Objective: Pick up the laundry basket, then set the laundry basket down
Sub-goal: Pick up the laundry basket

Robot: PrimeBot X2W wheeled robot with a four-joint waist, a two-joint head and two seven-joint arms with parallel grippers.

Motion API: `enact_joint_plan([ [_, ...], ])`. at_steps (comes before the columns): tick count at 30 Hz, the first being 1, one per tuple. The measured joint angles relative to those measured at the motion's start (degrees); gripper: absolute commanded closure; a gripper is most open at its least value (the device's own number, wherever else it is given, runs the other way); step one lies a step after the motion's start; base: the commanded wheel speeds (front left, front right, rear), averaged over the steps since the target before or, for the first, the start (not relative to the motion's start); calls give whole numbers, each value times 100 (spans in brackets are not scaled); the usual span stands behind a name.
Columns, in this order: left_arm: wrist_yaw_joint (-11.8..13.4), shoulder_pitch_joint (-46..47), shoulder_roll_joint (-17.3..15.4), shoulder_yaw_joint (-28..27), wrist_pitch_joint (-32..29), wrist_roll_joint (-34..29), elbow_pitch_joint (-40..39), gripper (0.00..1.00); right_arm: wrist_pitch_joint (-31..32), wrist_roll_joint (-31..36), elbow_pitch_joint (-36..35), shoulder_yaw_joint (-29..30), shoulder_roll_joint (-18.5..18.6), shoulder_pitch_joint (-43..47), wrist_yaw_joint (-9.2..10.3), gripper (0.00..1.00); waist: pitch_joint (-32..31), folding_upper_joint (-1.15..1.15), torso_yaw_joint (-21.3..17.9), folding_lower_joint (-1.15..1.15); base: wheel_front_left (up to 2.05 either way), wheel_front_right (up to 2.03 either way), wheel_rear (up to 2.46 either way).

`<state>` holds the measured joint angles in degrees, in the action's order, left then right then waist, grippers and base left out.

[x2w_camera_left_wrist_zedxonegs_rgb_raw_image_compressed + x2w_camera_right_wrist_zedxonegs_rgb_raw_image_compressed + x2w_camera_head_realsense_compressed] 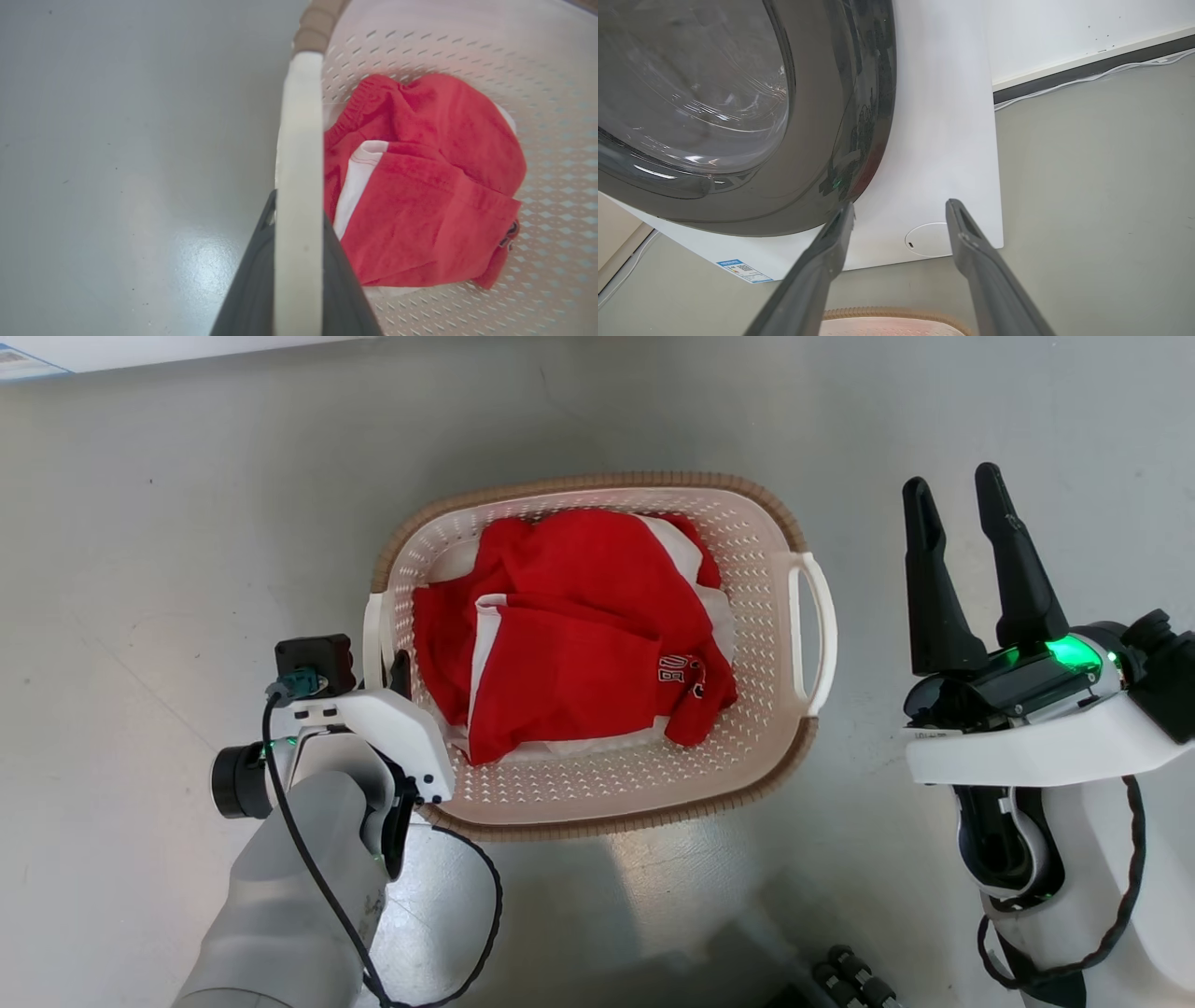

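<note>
Two dark fingers of the left gripper squeeze the white side handle of the laundry basket, one on each side, so it can be lifted. The basket looks to sit on the grey floor in front of the robot, with red clothes inside. The right gripper hangs near the other handle, fingers wide apart, holding nothing. Lifting by one side may tip it.

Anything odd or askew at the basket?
Nothing spilled or damaged; red garment lies inside the laundry basket. Lopsided grip: left gripper jaws clamp the left handle, right gripper open, apart from the right handle.
</note>
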<state>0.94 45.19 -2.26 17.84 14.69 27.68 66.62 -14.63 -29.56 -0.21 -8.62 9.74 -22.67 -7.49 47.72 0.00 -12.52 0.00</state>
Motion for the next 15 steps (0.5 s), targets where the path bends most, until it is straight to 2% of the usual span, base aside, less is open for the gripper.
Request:
enact_joint_plan([
  [15, 14, -30, -35, -153, -5, 36, 26, 100, 0, 0, 79, -26, 13, 3, 0, 0, -204, 0, 141, 0, 0, 0, 0],
])
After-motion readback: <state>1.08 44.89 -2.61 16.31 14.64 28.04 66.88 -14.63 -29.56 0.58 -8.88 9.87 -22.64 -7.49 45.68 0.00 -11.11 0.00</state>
